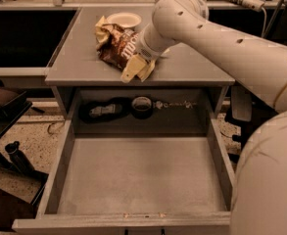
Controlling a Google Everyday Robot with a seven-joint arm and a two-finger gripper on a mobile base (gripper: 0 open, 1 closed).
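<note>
A brown chip bag (114, 44) lies crumpled on the grey cabinet top (194, 66), just in front of a white bowl (124, 19). My gripper (137, 73) hangs at the bag's near right corner, close to the cabinet's front edge. Its cream fingers (129, 71) stand open and point down at the surface, with the bag's near corner between them. My white arm reaches in from the right and fills the right side of the view.
Below the top, a wide grey drawer (64, 151) is pulled out and bare inside. Behind it sit a black object (103, 110), a dark round roll (142, 106) and a thin chain (178, 104). Dark furniture stands at the left.
</note>
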